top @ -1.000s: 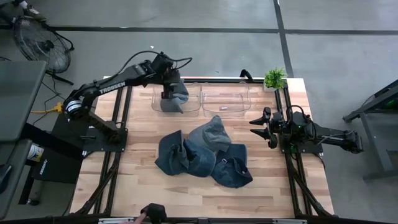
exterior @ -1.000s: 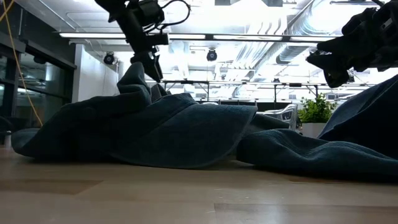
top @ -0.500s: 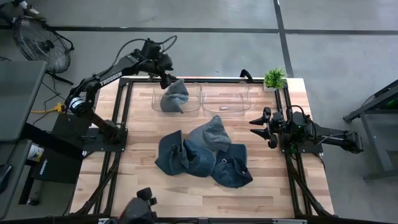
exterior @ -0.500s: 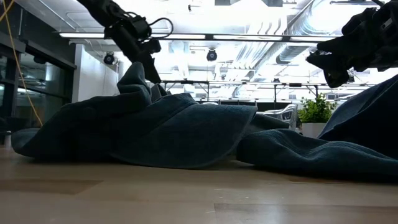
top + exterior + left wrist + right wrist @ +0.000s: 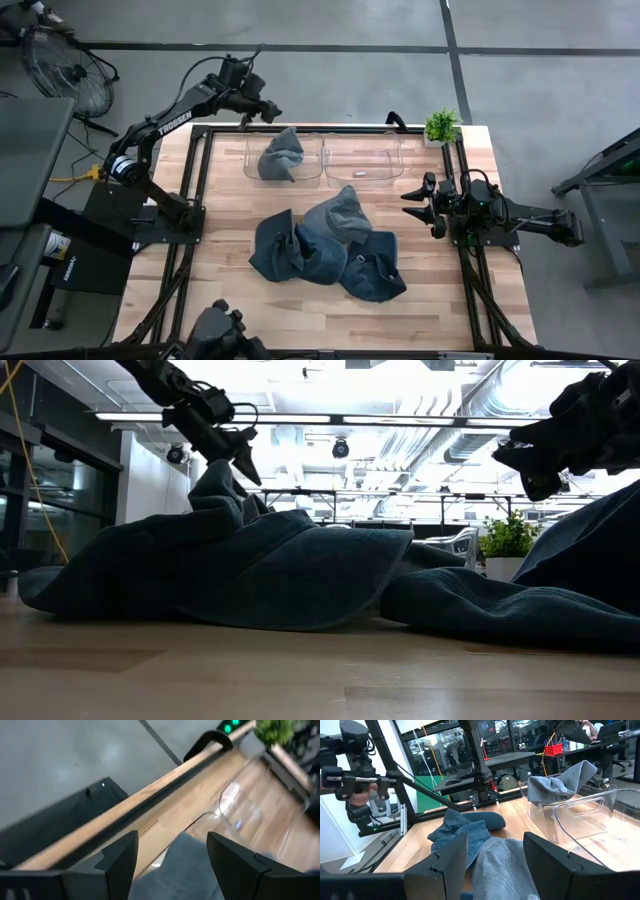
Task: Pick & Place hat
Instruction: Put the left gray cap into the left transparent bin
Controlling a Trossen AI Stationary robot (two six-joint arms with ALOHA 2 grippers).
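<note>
One blue denim hat (image 5: 280, 156) lies crumpled inside the left clear bin (image 5: 252, 168), rising above its rim (image 5: 562, 779). Several more denim hats (image 5: 325, 250) are heaped on the middle of the table (image 5: 250, 575). My left gripper (image 5: 262, 112) is open and hovers above the table's far edge, just beyond the left bin; its wrist view shows the binned hat (image 5: 192, 870) below the fingers. My right gripper (image 5: 420, 205) is open and waits near the right edge, facing the heap (image 5: 492, 852).
An empty clear bin (image 5: 362, 162) stands to the right of the left one at the far edge. A small potted plant (image 5: 441, 125) sits at the far right corner. Black frame rails run along the table's sides. Bare wood (image 5: 300, 315) lies near the front edge.
My left gripper has drawn back from the hat in the left bin toward the far-left, past the table's far edge, tipping as it went. The hat has stayed in the bin. My right arm has kept still.
</note>
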